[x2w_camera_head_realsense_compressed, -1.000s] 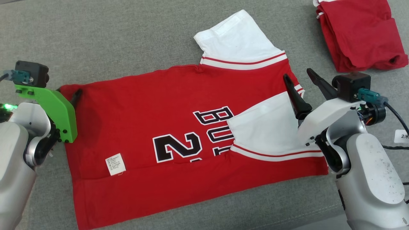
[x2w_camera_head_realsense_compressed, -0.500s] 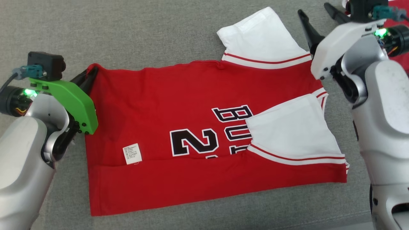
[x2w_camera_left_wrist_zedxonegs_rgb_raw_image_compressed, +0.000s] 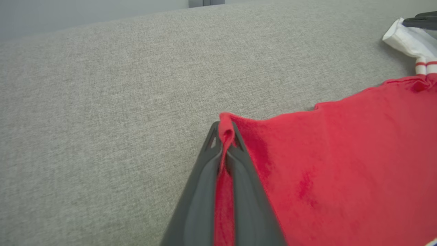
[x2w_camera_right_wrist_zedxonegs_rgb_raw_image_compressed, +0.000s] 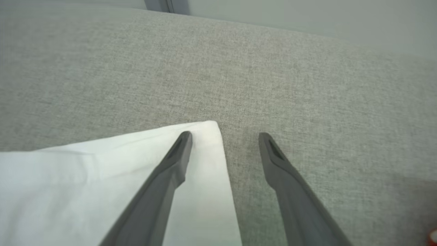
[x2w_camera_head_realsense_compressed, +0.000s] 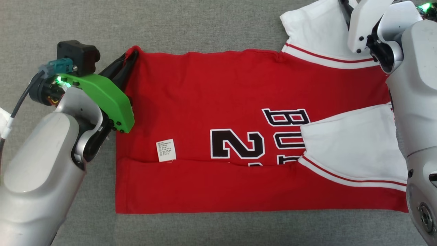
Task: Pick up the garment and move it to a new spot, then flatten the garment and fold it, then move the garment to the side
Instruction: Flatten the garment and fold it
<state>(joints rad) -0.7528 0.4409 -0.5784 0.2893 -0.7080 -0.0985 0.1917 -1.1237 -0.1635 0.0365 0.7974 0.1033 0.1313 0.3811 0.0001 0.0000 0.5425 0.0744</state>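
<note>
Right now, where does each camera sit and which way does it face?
Head view: on the head, looking down on the red garment spread on grey cloth; left forearm and right forearm show, left gripper at the garment's far-left corner.
Left wrist view: on the left wrist, looking along its shut gripper pinching that red corner.
Right wrist view: on the right wrist, looking along the open right gripper, one finger over the white sleeve, one over cloth.
Shared: both wrist views catch that sleeve.

Jersey (x2w_camera_head_realsense_compressed: 205, 102) lettering partly under folded sleeve (x2w_camera_head_realsense_compressed: 348, 143); label (x2w_camera_head_realsense_compressed: 166, 150) print unreadable; far sleeve (x2w_camera_head_realsense_compressed: 314, 30) cut by top edge.
</note>
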